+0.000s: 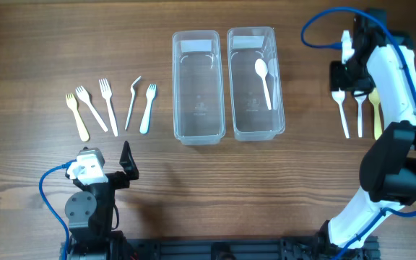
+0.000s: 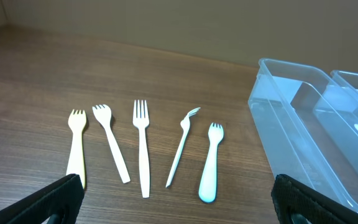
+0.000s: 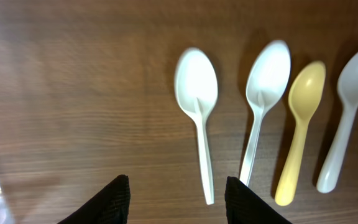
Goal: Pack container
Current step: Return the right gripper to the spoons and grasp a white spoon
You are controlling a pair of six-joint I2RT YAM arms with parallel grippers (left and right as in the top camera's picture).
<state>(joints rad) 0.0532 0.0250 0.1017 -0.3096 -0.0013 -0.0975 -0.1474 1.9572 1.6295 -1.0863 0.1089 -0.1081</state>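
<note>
R arm (image 1: 394, 72) stretched out, pincer (image 3: 178, 190) part-open above spoons (image 3: 197, 93).

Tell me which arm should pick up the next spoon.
Right. The right gripper hangs above the spoons with jaws open, the nearest white spoon just ahead. The left gripper sits open by the forks, left of both containers.

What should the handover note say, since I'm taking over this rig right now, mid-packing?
Left gripper: open, empty, low in front of the five forks lying in a row left of the containers.
Right gripper: open, empty, hovers over the four spoons right of the containers.
Done: one white spoon lies in the right container; the left container shows no cutlery.
Left: four spoons and five forks, all on the table.
</note>
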